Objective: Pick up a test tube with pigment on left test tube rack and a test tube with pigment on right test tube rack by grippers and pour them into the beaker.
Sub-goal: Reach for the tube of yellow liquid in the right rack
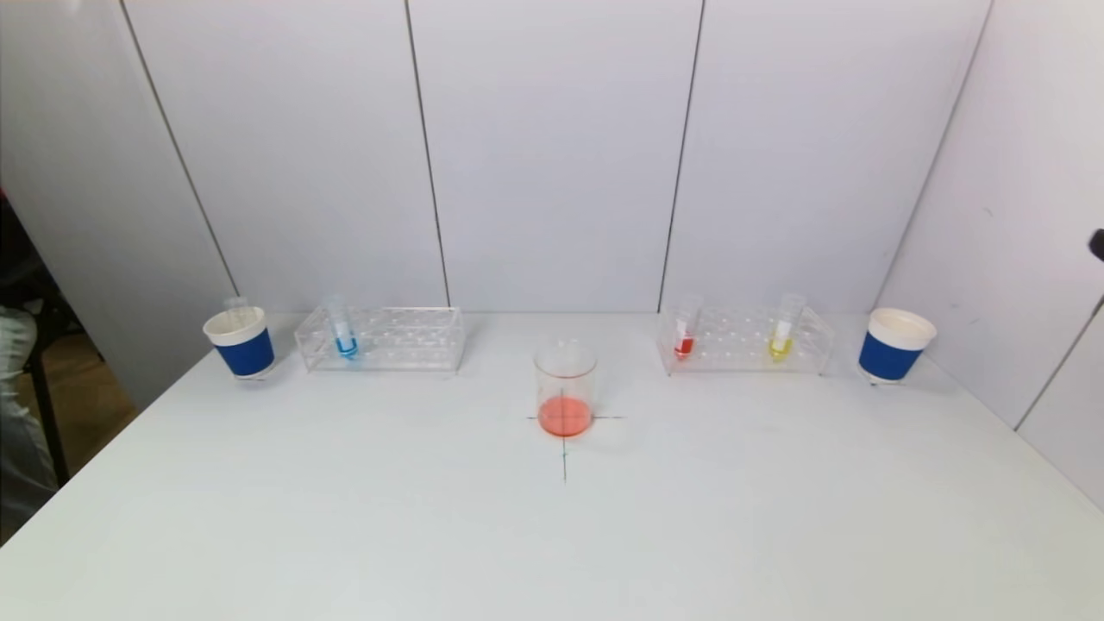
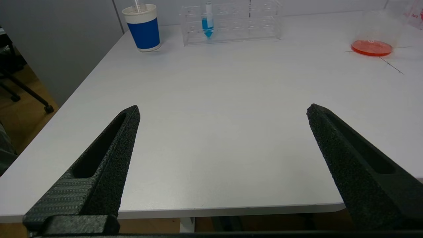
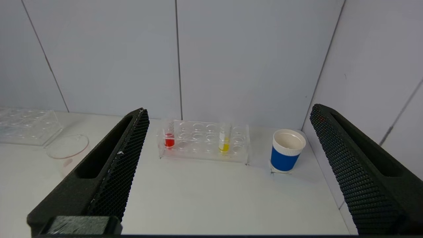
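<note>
A clear beaker (image 1: 565, 384) with orange-red liquid at its bottom stands on a cross mark at the table's middle. The left rack (image 1: 384, 339) holds one test tube with blue pigment (image 1: 343, 336), also in the left wrist view (image 2: 208, 24). The right rack (image 1: 746, 341) holds a red-pigment tube (image 1: 685, 336) and a yellow-pigment tube (image 1: 783, 336), both seen in the right wrist view (image 3: 169, 137) (image 3: 224, 142). My left gripper (image 2: 223, 110) is open over the table's near edge, holding nothing. My right gripper (image 3: 229, 110) is open too, well short of the right rack. Of my arms, only the right gripper's tip shows in the head view.
A blue-and-white paper cup (image 1: 241, 342) with an empty tube in it stands left of the left rack. Another such cup (image 1: 893, 345) stands right of the right rack. White wall panels close the back and right side. A chair (image 2: 19, 89) stands off the table's left edge.
</note>
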`<action>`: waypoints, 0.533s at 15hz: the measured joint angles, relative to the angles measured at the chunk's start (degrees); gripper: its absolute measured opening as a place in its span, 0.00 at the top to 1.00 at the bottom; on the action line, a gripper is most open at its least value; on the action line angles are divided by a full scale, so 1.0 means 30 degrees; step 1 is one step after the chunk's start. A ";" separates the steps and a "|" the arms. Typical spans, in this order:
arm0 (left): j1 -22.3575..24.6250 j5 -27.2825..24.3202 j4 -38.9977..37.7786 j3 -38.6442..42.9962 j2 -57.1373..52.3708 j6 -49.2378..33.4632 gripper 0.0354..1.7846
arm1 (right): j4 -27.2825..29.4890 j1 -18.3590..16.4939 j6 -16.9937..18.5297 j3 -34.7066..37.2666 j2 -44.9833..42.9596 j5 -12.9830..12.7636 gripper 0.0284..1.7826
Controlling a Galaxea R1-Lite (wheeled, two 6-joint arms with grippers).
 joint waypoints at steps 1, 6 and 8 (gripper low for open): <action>0.0000 0.0000 0.0000 0.0000 0.0000 0.0008 0.01 | -0.1158 0.0065 -0.0016 -0.0134 0.1487 -0.0004 0.01; 0.0000 -0.0008 0.0000 0.0000 0.0000 0.0008 0.01 | -0.6717 0.0293 -0.0045 -0.0345 0.8505 -0.0077 0.01; 0.0000 0.0000 0.0000 0.0000 0.0000 0.0008 0.01 | -0.8911 0.0329 -0.0008 -0.0337 1.1077 -0.0138 0.01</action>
